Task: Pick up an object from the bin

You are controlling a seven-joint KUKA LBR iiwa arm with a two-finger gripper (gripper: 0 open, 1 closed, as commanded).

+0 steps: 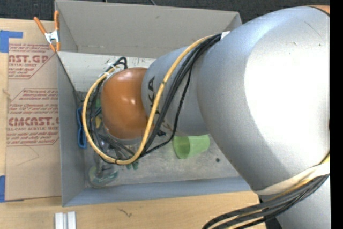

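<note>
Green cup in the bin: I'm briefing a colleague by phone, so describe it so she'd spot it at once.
Start at the grey metal bin and find the robot's orange cover inside it. Below and to the view's right of that cover, on the bin floor, lies the green cup, tipped on its side. Nothing else there is bright green.

Broad, smooth, silver-grey arm (pixel 268 104) of rounded cylindrical housings, bulking across the right and centre of the frame. Capped at centre left by a glossy orange dome-shaped cover (pixel 122 104). Strung with a bundle of black cables (pixel 177 94) and one yellow cable (pixel 153 112) alongside, looping under the dome toward lower left. Marked with dark lettering (pixel 151 86) on the grey link just beside the dome. Further black cables at the lower right corner.
</note>
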